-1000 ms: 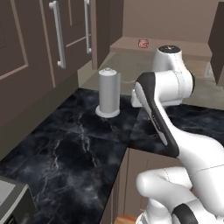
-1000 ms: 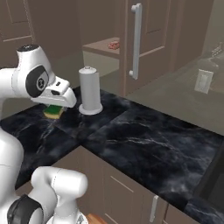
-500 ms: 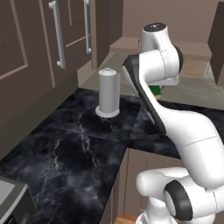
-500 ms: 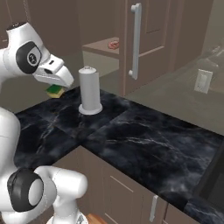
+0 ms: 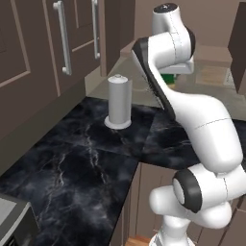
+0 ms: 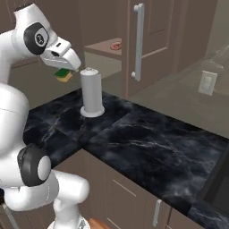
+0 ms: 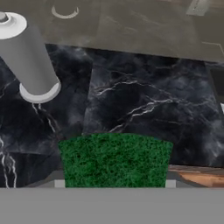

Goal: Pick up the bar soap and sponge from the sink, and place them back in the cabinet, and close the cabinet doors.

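the gripper (image 6: 64,74) is closed on the sponge (image 6: 64,75), which sits between the jaws in the upper left of the right base view, green on top and yellow below, held in the air just left of the grey cylinder (image 6: 91,92). in the hand view the sponge (image 7: 114,160) fills the lower middle of the frame as a green block, and the fingertips show as small grey pieces on either side of it. the grey cylinder (image 7: 27,57) is in the upper left there, standing on the black marble counter (image 7: 144,105).

in the left base view the arm covers the hand, and only a small green piece of the sponge (image 5: 168,78) shows under the wrist, right of centre near the top. the grey cylinder (image 5: 118,101) stands left of it on the counter (image 5: 81,163). this view also gives two closed brown doors with silver handles (image 5: 62,37) in the upper left. the right base view gives something else: a small orange-pink thing, probably the bar soap (image 6: 116,44), lies on a shelf at the upper middle, and right of it a cabinet door (image 6: 154,40) with a long silver handle (image 6: 138,41).

compared with half a second ago, the arm stands higher and the sponge has gone up with it, now beside the top of the cylinder.
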### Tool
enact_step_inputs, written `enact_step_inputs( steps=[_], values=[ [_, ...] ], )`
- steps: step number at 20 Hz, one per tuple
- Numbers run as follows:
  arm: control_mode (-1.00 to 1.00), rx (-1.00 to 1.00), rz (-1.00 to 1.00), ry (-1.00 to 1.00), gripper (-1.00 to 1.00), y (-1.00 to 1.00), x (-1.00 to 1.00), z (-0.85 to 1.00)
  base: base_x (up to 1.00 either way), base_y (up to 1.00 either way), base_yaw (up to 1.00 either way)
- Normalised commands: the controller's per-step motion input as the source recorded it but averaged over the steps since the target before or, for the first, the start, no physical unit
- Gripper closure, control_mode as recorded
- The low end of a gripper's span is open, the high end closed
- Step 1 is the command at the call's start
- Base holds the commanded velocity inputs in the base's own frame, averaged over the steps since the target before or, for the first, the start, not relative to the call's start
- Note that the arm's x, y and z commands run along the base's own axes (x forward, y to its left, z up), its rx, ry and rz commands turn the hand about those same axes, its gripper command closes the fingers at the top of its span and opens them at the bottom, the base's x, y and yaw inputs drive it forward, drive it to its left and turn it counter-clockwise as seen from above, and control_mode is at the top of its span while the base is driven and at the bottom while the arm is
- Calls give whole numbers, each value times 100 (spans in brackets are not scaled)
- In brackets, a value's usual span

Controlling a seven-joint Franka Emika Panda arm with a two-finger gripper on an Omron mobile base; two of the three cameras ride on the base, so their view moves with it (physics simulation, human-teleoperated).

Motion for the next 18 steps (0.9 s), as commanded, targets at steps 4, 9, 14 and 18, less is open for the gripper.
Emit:
enact_step_inputs(
  steps=[4, 9, 14, 18],
  values=[
    [-100, -2, 0, -3, 100, -14, 43, 23, 0, 0, 0],
    [-100, -13, 0, -18, 100, -11, 12, 5, 0, 0, 0],
    [-100, -16, 0, -24, 100, -14, 2, 0, 0, 0, 0],
    [-100, -11, 0, -22, 100, -31, 10, 0, 0, 0, 0]
  ],
)
